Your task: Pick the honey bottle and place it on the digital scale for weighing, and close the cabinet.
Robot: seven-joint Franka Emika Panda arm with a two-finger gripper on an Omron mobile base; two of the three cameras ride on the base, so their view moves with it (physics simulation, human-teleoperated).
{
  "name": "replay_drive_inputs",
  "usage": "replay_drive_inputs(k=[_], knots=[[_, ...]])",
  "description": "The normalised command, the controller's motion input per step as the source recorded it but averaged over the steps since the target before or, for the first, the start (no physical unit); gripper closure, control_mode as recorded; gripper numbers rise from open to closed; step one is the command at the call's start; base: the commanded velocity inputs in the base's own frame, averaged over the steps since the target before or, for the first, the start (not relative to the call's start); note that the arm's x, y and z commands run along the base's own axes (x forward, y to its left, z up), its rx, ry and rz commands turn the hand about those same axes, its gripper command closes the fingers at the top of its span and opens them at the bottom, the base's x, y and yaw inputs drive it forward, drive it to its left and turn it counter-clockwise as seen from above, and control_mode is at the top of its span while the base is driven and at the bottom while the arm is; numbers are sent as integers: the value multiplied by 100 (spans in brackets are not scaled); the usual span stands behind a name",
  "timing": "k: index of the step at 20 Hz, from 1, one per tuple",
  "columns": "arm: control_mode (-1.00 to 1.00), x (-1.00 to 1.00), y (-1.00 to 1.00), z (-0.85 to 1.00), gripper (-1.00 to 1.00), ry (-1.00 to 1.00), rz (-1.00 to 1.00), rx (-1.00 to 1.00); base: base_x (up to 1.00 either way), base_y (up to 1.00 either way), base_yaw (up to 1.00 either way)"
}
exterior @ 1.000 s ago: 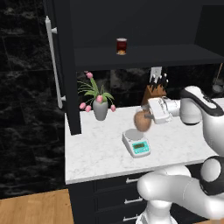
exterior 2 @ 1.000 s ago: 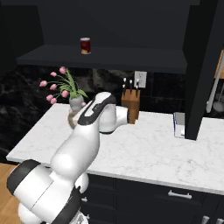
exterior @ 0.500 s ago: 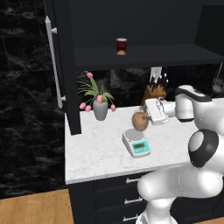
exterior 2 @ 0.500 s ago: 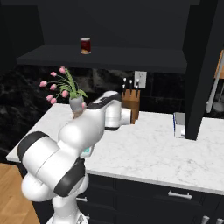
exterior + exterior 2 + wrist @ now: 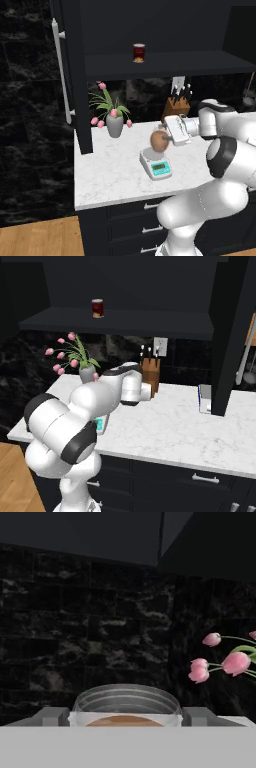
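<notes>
The honey bottle point(image 5: 159, 141) hangs just above the digital scale point(image 5: 156, 164), held from its 3 o'clock side by the gripper point(image 5: 168, 134), whose two fingers close on the jar's grey-lidded end. Whether the jar's underside touches the silver plate cannot be told from the left base view. In the hand view the bottle point(image 5: 126, 711) sits between the finger tips point(image 5: 50, 717) at 6 o'clock, its lid rim and a sliver of amber showing.

The scale rests on the white marble counter point(image 5: 110, 172), teal display facing the counter's front edge. At 10 o'clock from the scale stands a grey vase of pink tulips point(image 5: 113, 118); at 1 o'clock, against the dark wall, a wooden knife block point(image 5: 178, 104).

The cabinet point(image 5: 150, 30) stands open above the counter, its door point(image 5: 70, 75) swung out at the left with the long pale handle point(image 5: 61, 70) on its edge. On the shelf inside sits a small dark red jar point(image 5: 139, 52).

In the right base view the arm hides the bottle; a corner of the scale point(image 5: 100, 424) shows beside it, and a flat white device point(image 5: 204, 398) lies well apart at 3 o'clock.
</notes>
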Motion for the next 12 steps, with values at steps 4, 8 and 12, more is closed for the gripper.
replay_drive_inputs(k=[4,8,12], knots=[[-100,0,13,-18,100,0,-1,0,0,0,0],[-100,0,25,-17,100,0,-1,0,0,0,0],[-100,31,8,-27,100,0,-1,0,0,0,0]])
